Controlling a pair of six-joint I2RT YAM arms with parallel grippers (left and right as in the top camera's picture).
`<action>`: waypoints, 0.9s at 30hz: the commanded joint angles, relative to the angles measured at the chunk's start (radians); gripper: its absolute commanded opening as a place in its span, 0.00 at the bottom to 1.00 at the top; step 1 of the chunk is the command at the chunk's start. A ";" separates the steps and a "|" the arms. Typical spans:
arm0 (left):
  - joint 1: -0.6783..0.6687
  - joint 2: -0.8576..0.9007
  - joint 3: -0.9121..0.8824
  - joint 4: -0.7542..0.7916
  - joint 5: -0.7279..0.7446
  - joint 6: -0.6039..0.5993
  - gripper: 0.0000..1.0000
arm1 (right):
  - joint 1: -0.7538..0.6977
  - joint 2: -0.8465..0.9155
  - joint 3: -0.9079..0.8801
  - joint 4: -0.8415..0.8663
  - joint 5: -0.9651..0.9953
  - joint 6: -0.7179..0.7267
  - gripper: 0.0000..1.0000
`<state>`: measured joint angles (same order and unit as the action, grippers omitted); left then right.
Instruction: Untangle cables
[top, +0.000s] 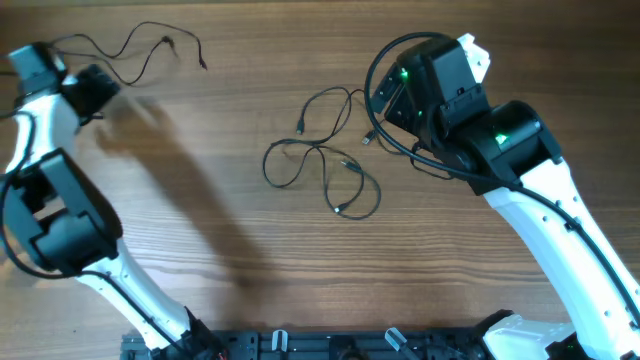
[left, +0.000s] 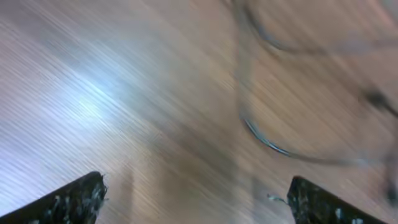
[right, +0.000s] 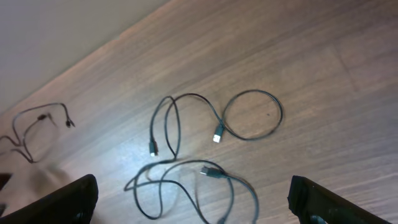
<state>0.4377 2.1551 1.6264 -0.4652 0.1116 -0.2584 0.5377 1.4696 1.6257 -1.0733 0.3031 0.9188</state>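
A tangle of thin black cables (top: 320, 160) with small plug ends lies mid-table. In the right wrist view it shows as overlapping loops (right: 180, 155) with a silver-tipped plug (right: 217, 134). Another thin black cable (top: 140, 45) lies apart at the far left; it also shows in the right wrist view (right: 37, 121). My right gripper (top: 385, 100) is open and empty, above and just right of the tangle (right: 193, 199). My left gripper (top: 100, 90) is at the far left beside the separate cable, open and empty (left: 196, 199). Its view is blurred, with a curved wire (left: 267, 142) ahead.
The wooden table (top: 250, 250) carries only the cables. The arm bases and a black rail (top: 330, 345) sit along the near edge. The table's far edge (right: 93, 53) shows in the right wrist view.
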 joint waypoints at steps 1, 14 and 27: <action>-0.183 -0.014 0.003 -0.113 0.214 0.019 0.90 | -0.003 0.013 0.000 -0.042 0.105 -0.003 1.00; -0.738 -0.274 0.002 -0.360 0.209 -0.060 0.95 | -0.257 -0.003 0.000 -0.199 0.053 -0.003 1.00; -0.932 -0.045 0.002 -0.085 0.006 -0.010 0.57 | -0.257 -0.003 0.000 -0.211 -0.043 -0.160 1.00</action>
<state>-0.4957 2.0842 1.6295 -0.5640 0.1612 -0.3073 0.2802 1.4700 1.6257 -1.2797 0.2718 0.7757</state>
